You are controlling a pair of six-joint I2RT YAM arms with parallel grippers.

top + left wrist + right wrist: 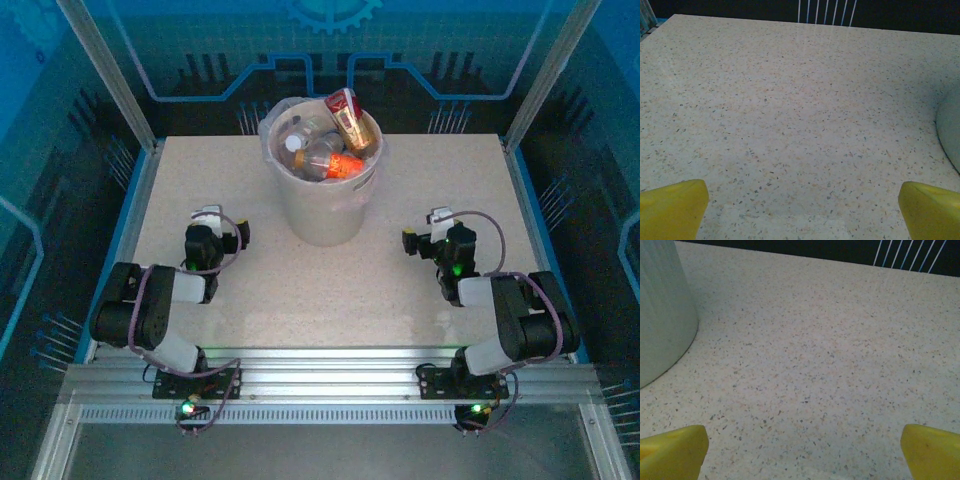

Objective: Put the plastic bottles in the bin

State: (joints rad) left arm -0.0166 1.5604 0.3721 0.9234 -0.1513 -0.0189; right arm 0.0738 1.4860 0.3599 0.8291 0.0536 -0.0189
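Plastic bottles (325, 140) heaped in bin (320, 205) near bench (300, 300) far edge; left gripper (207, 214), right gripper (440, 217) wide, empty. I judge task done.

left arm (150, 310) folded: elbow pulled back near its base, forearm reaching forward, wrist tipped down. left gripper (802, 210) wide open, yellow fingertips (672, 207) out at the bottom corners of the left wrist view. right arm (515, 320) mirrors it: elbow tucked outboard, wrist forward. right gripper (802, 450) spread just as wide, tips far apart in the right wrist view. both grippers point away from the bases, well apart from each other.
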